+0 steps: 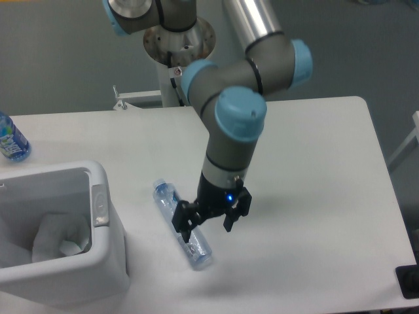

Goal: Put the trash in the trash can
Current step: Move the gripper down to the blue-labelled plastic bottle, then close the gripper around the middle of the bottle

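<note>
Clear crushed bottle (182,224) lies beside the trash can (111,261): light, springy, slick. My end effector (208,224) is spread over its middle, where I'd pinch it.

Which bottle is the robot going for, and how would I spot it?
Start at the large white plastic bin at the table's left. Just right of it, a crushed clear plastic bottle with a bluish cap lies flat, under the open end effector. Unlike the upright blue-labelled water bottle at the far left edge, it is squashed.
</note>
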